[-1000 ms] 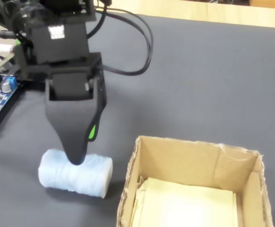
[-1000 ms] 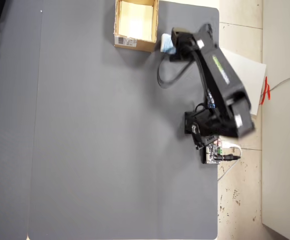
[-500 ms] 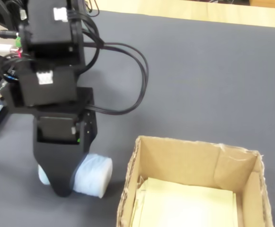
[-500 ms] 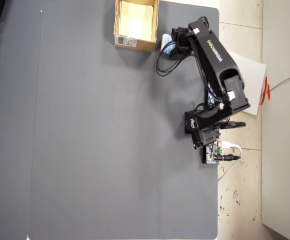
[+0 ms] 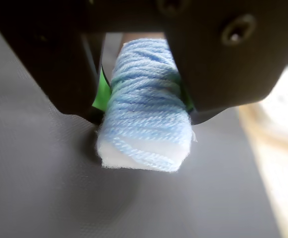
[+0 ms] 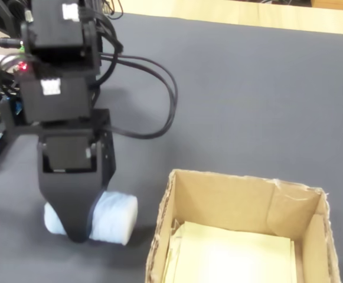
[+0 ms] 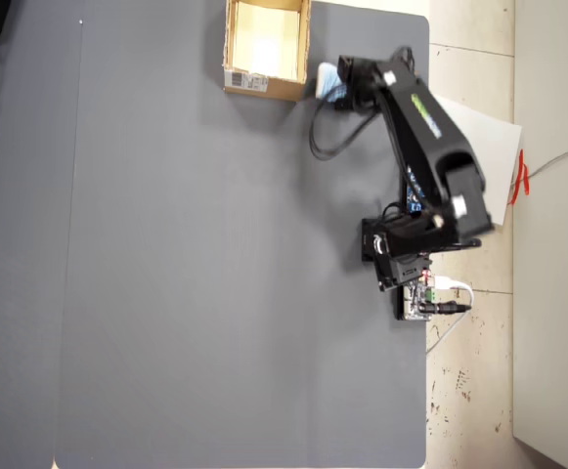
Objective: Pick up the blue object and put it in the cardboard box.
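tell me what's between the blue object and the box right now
Nothing: in the fixed view only a narrow strip of bare grey mat separates the blue object, held in the gripper, from the box.

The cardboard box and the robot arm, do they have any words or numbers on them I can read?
None can be read.
Cardboard box: white label on its outer side in the overhead view, print too small to read.
Arm: white stickers in the fixed view, blank or too blurred to tell.
Blue object held in the tool: no writing.
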